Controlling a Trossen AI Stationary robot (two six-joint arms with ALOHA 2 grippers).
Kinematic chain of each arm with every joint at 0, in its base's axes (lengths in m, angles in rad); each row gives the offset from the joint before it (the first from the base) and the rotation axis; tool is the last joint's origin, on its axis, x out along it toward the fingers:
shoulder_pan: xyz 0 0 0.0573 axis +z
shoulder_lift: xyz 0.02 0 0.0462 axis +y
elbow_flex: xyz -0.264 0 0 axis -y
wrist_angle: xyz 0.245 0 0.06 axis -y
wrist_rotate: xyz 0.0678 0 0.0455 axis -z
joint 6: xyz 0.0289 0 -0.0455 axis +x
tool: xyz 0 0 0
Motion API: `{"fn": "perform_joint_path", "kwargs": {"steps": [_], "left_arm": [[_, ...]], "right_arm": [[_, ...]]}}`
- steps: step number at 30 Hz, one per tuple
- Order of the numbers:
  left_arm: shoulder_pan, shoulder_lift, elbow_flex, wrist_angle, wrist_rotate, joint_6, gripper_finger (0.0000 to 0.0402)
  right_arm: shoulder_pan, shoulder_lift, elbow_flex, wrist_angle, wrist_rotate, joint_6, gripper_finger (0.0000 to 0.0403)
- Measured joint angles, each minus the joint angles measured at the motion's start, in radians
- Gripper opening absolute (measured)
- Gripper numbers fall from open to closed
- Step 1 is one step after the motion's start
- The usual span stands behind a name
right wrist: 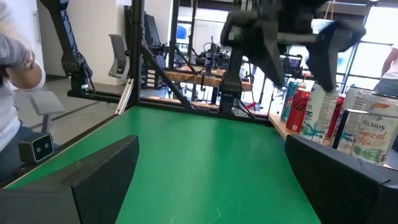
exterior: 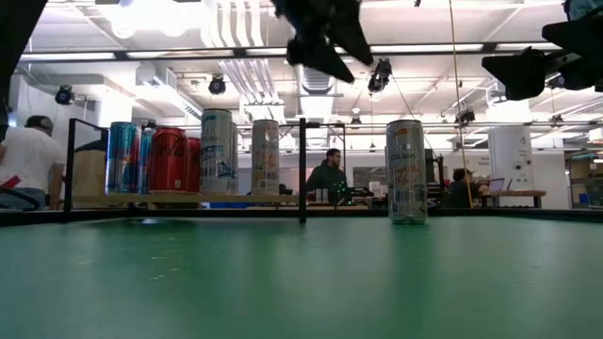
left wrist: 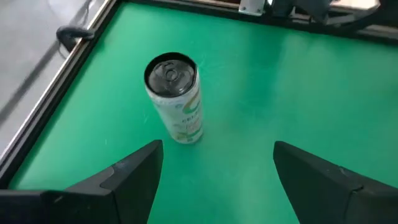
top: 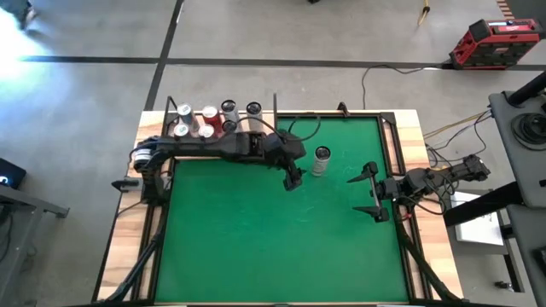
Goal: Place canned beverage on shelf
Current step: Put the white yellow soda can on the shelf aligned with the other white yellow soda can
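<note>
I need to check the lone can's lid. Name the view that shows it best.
The left wrist view: the lone can stands upright on the green mat, lid and pull tab visible. The high view shows it small; the low view shows only its side; the right wrist view shows only part of its label.

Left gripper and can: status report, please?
Left gripper open, empty, beside can. Can upright on mat, off shelf. Right gripper open, waiting. Path clear.

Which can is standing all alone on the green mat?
The pale can near the left gripper. It stands by itself on the green mat, while the other cans crowd together on the wooden shelf.
</note>
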Motion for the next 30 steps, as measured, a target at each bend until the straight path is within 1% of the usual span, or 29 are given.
{"fn": "perform_joint_path", "kwargs": {"steps": [3, 6, 15, 17, 19, 21, 24, 26, 30], "left_arm": [[-0.002, 0.0, -0.111, 0.167, -0.007, 0.041, 0.0289], [-0.003, 0.0, -0.242, 0.408, -0.007, 0.078, 0.0289], [0.002, -0.003, -0.647, 1.322, 0.0, 0.261, 0.0289], [0.008, -0.003, -0.728, 1.504, 0.024, 0.303, 0.0289], [0.018, 0.004, -0.779, 1.647, 0.07, 0.317, 0.0289], [0.03, 0.016, -0.803, 1.716, 0.119, 0.318, 0.0289], [0.044, 0.041, -0.786, 1.702, 0.158, 0.3, 0.0289], [0.05, 0.066, -0.746, 1.67, 0.158, 0.274, 0.0289], [0.067, 0.133, -0.616, 1.577, 0.158, 0.237, 0.0289]], "right_arm": [[0.0, 0.0, 0.0, 0.0, 0.0, 0.0, 0.0396], [0.0, 0.0, 0.0, 0.0, 0.0, 0.0, 0.0396], [0.0, 0.0, 0.0, 0.0, 0.0, 0.0, 0.0396], [0.0, 0.0, 0.0, 0.0, 0.0, 0.0, 0.0396], [0.0, 0.0, 0.0, 0.0, 0.0, 0.0, 0.0396], [0.0, 0.0, 0.0, 0.0, 0.0, 0.0, 0.0396], [0.0, 0.0, 0.0, 0.0, 0.0, 0.0, 0.0396], [0.0, 0.0, 0.0, 0.0, 0.0, 0.0, 0.0396], [0.0, 0.0, 0.0, 0.0, 0.0, 0.0, 0.0396]]}}
